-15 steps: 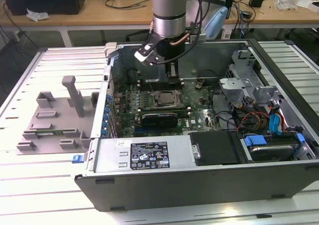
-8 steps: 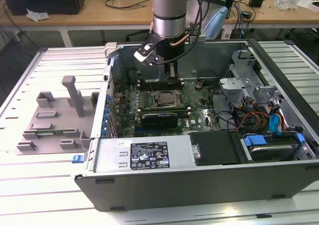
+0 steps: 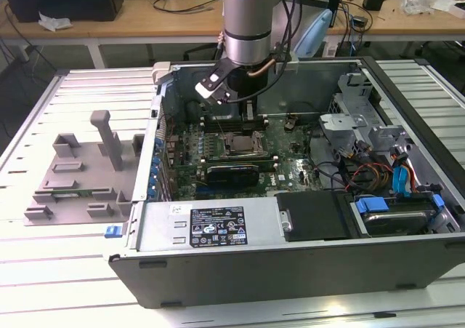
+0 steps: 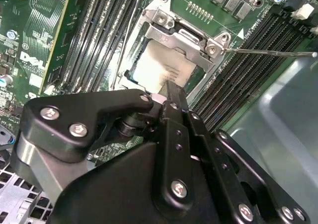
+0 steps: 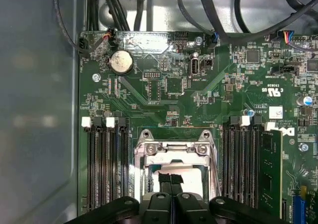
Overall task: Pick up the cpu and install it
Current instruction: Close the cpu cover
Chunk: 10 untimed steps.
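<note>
The cpu [image 4: 160, 67], a flat pale silver square, lies flat inside the metal-framed socket [image 4: 185, 34] on the green motherboard. In the first wrist view the cpu [image 5: 195, 180] shows bright under the socket frame [image 5: 174, 149]. My gripper [image 4: 166, 90] is shut, its two black fingers pressed together with nothing between them. The tips point down at the cpu's top; whether they touch it cannot be told. My gripper [image 5: 171, 179] shows its dark tips over the middle of the chip. In the exterior view the arm hangs over the socket [image 3: 240, 145] inside the open computer case [image 3: 290, 259].
Black memory slots [image 5: 107, 164] flank the socket, with a green memory stick [image 5: 271, 164] on one side. A thin lever rod [image 4: 268, 51] sticks out beside the frame. A grey plastic tray [image 3: 80, 175] with upright blocks lies at the exterior view's left. Cables and a drive cage [image 3: 363, 124] fill the case's right.
</note>
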Each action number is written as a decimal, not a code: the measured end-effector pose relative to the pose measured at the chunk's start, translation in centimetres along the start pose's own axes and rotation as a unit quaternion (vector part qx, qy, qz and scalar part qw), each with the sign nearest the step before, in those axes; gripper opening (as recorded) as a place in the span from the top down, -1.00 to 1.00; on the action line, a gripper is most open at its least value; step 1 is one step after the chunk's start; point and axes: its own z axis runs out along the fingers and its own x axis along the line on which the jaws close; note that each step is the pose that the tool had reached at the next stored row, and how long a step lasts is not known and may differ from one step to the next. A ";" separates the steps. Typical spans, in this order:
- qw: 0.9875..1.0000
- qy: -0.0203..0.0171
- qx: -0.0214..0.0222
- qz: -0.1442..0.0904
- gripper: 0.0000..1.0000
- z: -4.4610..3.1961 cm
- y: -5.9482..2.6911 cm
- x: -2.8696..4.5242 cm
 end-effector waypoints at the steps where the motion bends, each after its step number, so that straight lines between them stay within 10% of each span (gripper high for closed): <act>1: 1.000 0.000 0.000 0.000 0.79 -0.01 -0.04 -0.06; 10: 0.998 0.001 -0.001 -0.067 0.79 0.00 -0.08 -0.08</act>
